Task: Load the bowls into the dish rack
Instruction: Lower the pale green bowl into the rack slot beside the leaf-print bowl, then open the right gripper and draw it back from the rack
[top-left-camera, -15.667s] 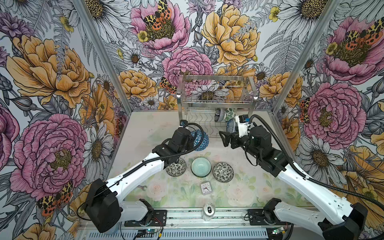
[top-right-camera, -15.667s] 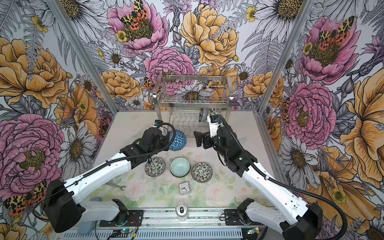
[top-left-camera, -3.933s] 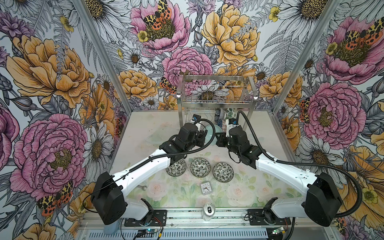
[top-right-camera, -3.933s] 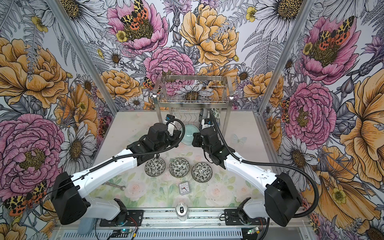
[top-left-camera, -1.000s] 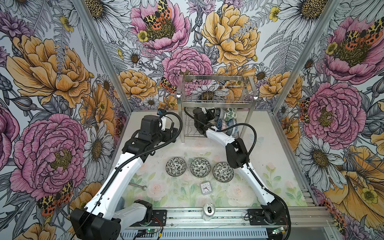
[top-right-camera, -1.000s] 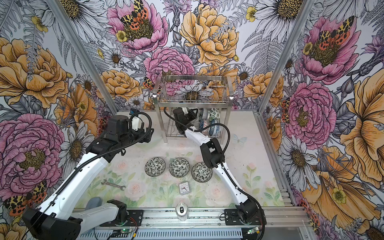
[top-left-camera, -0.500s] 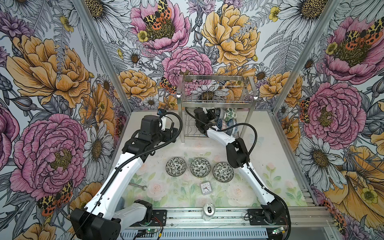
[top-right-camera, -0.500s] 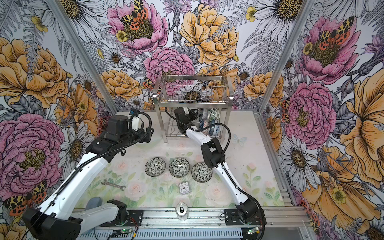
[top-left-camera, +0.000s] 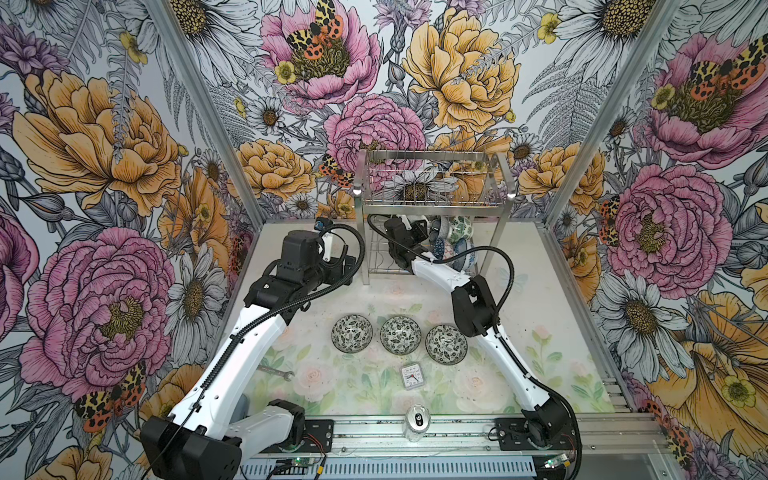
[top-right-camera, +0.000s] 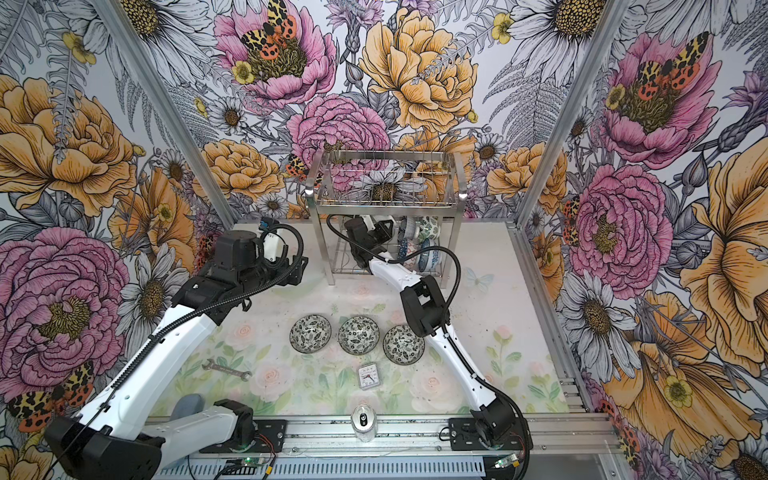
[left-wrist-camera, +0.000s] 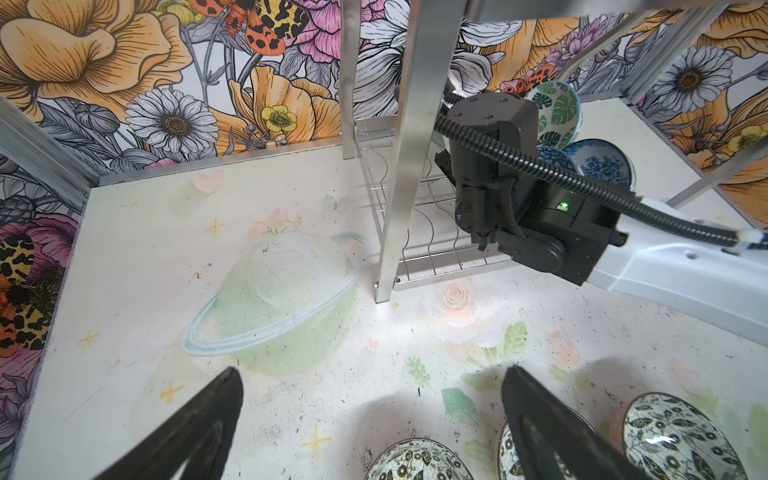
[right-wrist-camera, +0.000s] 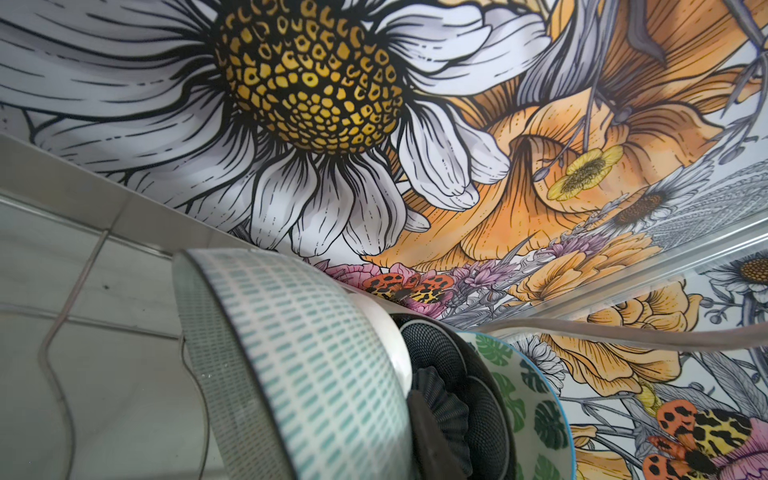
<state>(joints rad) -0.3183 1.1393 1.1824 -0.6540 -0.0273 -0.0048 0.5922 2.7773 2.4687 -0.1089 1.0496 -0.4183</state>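
Three b/w leaf bowls (top-left-camera: 400, 336) in a row on worktop (top-left-camera: 540, 291). I see teal-dash bowl (right-wrist-camera: 299, 374) on edge in rack (top-left-camera: 432, 204), lower tier, by green-leaf bowl (right-wrist-camera: 528, 407). L fingers (left-wrist-camera: 199, 428) spread; R fingers (right-wrist-camera: 440, 419), can't tell.

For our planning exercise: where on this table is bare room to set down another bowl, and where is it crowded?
Free: the table between the right arm and the right wall; the strip between the dish rack legs and the three leaf-patterned bowls. Crowded: the racked bowls at the lower tier's right end, and around the clock.
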